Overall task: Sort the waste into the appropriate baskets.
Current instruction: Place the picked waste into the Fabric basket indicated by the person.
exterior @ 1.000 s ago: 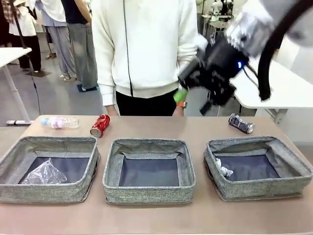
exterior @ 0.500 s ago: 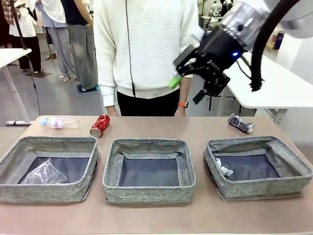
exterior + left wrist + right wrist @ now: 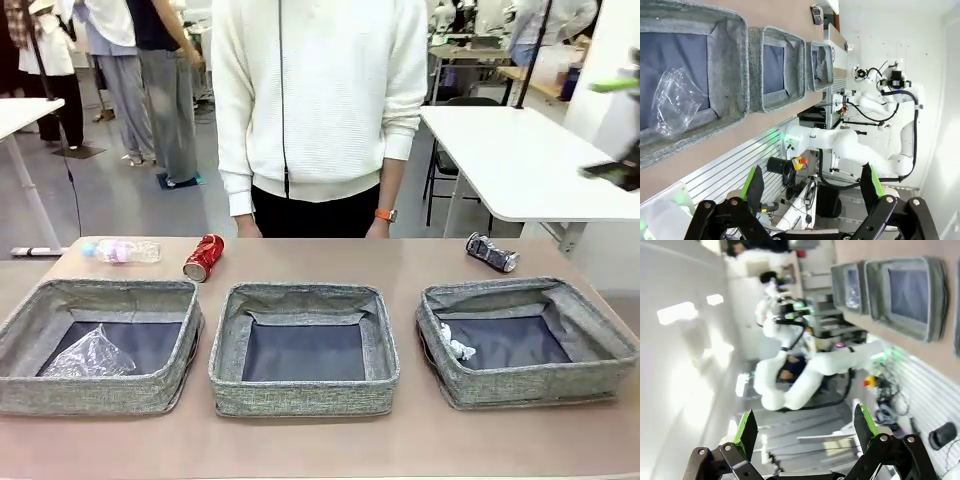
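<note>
- Red can [image 3: 204,257], bottle [image 3: 122,250] and dark can [image 3: 492,252] lay behind the baskets [image 3: 304,292].
- Left gripper [image 3: 811,175] and right gripper [image 3: 804,415] stood wide open, empty.
- Gripping the dark can from above, across its narrow side, seemed wisest.

Place: robotics laboratory, open-plan.
Evidence: brown table [image 3: 420,255] with a person [image 3: 320,100] standing at its far edge. White work tables [image 3: 520,160] beyond it, on a grey floor [image 3: 130,200]. Ribbed aluminium panel [image 3: 725,170] below the table's near edge. White robot arm [image 3: 850,145], cables [image 3: 805,190] and a red-and-yellow button [image 3: 799,161] beside the panel.
</note>
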{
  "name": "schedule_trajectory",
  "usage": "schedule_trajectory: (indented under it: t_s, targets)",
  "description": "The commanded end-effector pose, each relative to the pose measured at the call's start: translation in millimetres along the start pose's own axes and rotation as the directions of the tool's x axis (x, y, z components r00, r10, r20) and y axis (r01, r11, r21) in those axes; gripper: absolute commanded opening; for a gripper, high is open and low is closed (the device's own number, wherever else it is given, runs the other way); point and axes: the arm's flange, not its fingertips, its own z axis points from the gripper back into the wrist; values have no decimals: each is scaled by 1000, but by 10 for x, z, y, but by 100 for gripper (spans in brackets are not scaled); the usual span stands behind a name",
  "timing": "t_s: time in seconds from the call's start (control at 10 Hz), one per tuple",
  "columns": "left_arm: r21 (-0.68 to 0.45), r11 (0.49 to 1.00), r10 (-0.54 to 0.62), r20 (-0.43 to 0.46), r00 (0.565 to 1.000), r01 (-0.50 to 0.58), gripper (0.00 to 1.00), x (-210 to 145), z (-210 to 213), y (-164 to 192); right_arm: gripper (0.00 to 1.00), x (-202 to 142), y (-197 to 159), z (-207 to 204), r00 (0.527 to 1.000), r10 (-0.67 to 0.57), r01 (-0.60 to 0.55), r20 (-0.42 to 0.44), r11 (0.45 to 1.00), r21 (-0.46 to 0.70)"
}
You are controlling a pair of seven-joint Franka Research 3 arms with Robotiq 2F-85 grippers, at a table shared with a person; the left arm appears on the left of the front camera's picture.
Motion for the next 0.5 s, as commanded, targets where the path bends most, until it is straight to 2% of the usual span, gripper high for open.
schedule_trajectory:
  t_s: [0.0,0.1,0.2,0.3,0.4]
  targets:
    - [-77,997,-14,31,999,16,100,37,102,23,100,-157,-522,391,998,-32,28,57,997,69]
    - [-138,990,-41,6,999,41,100,55,130,66,100,-251,-793,475,995,-33,19,90,989,147]
    - [-221,974,-72,-49,996,59,100,64,143,112,100,-247,-996,380,993,-51,34,106,987,155]
    - [-270,958,-107,-31,994,95,100,67,130,136,100,-131,-1123,168,987,-94,85,132,994,67]
    - [-114,993,-16,-3,1000,15,100,18,62,70,100,-372,-857,599,992,-78,62,100,986,158]
